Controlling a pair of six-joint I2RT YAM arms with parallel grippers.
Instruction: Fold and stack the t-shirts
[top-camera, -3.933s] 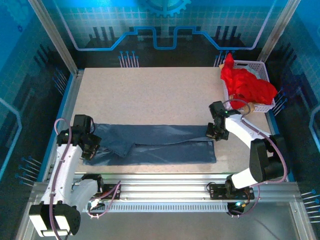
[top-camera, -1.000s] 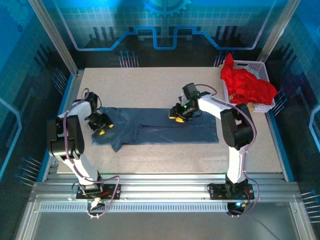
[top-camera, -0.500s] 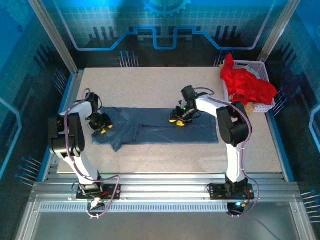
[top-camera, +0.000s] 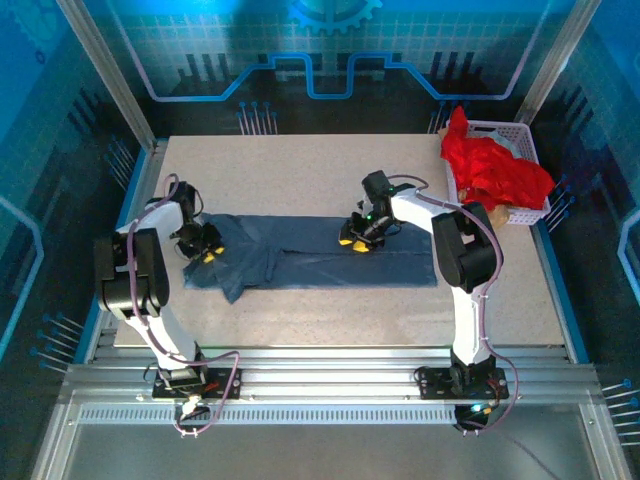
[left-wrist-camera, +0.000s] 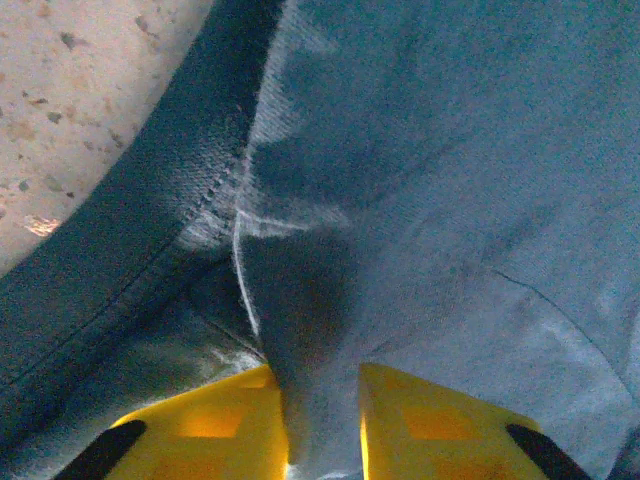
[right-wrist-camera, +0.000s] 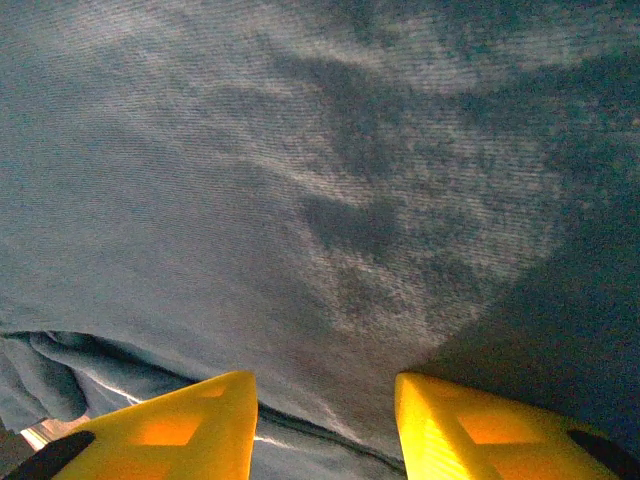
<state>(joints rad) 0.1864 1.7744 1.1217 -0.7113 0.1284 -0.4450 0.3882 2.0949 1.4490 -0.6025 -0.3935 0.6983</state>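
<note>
1. Across the middle of the speckled surface (top-camera: 300, 170), the slate-blue t-shirt (top-camera: 330, 268) lies folded into a long band running left to right. Its left end is bunched and creased, with a flap poking toward the near edge.
2. Over in the far right corner, the red t-shirt (top-camera: 495, 170) sits heaped in a white lattice basket (top-camera: 522, 132). It spills over the rim and is well apart from the blue one.
3. The left arm (top-camera: 150, 222) reaches out to the band's left end, and the left jaws are down on the cloth there. In the left wrist view, a ridge of blue cloth (left-wrist-camera: 450, 200) rises between the yellow pads (left-wrist-camera: 215, 425). The pads stand close on either side and are closing on that fold. A stitched hem runs diagonally beside it, with bare surface in the upper left corner.
4. The right arm (top-camera: 425, 210) bends across to the band's lengthwise fold, a little right of middle. The right jaws sit low at that fold. In the right wrist view, its yellow pads (right-wrist-camera: 180, 425) stand clearly apart, gripping nothing. The blue cloth (right-wrist-camera: 300, 150) lies flat beneath them, and a cloth edge crosses the gap between the tips.
</note>
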